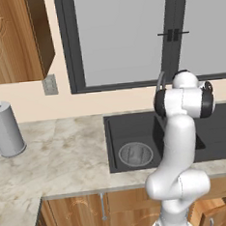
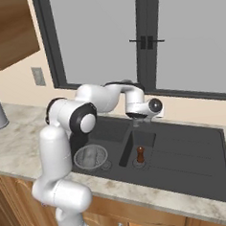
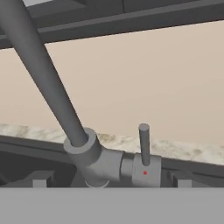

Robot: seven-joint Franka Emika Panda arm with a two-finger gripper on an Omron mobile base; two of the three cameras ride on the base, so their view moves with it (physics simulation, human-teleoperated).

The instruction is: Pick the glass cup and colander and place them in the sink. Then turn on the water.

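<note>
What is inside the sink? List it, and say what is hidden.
The colander sits in the sink's left basin; a small brown upright object stands in the next basin. The arm covers part of the left basin, so anything there is hidden.

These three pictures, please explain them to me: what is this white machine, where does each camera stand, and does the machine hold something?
The white machine is a robot arm in a simulated kitchen. Two cameras look from behind it, at left and right. The third sits on its hand, facing the faucet and its lever. The gripper is open and holds nothing. The colander lies in the dark sink; a small brown object stands at the drain. A grey canister stands on the counter. No water runs.
</note>
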